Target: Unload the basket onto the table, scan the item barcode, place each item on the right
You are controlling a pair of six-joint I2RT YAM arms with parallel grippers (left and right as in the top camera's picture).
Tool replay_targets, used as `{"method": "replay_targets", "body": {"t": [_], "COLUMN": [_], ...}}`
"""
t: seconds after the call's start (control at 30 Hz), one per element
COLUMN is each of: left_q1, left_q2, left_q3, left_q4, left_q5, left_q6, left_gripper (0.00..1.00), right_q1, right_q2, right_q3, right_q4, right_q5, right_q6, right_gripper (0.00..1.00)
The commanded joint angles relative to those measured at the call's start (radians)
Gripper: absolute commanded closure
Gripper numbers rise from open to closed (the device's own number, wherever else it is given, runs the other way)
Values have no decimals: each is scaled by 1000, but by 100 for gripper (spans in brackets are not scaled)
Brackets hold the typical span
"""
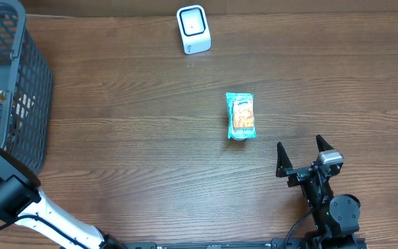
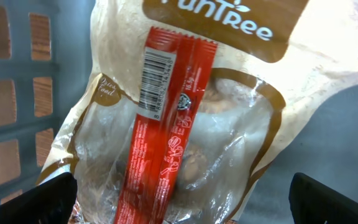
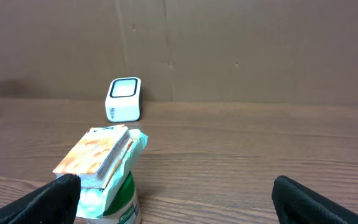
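Note:
A white barcode scanner stands at the far edge of the table, also seen in the right wrist view. A teal and orange snack packet lies mid-table, resting on a green-labelled pack. My right gripper is open just short of it, with the packet by its left finger. My left gripper hangs open inside the grey basket. It is over a red stick packet with a barcode, which lies on a clear FunTree bag.
The basket fills the table's left edge, and its slotted wall shows to the left of the bag. Bare wooden table lies between the basket and the packet. A brown wall rises behind the scanner.

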Motion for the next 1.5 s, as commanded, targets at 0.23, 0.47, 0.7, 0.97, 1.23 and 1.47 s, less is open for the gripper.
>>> {"method": "replay_targets", "body": {"t": [0.23, 0.47, 0.7, 0.97, 1.23, 1.47], "left_q1": [-10, -5, -4, -4, -4, -4], "left_q2": [41, 82, 141, 169, 169, 169], "left_q3": [23, 23, 23, 23, 23, 23], "left_q4": [-7, -9, -19, -28, -24, -25], "left_q5": [26, 23, 21, 26, 26, 58], "left_q6": [100, 132, 144, 115, 13, -44], "left_gripper": [0, 0, 0, 17, 45, 65], "right_q1": [-1, -1, -1, -1, -1, -1], "right_q2": [-10, -10, -10, -10, -10, -10], "right_q3": [-11, -11, -11, -11, -11, -11], "right_q4": [6, 6, 6, 6, 6, 6], "right_q5": [-2, -2, -2, -2, -2, -2], "right_q6": [-8, -8, -8, -8, -8, -8], "right_gripper": [0, 0, 0, 0, 0, 0]}}
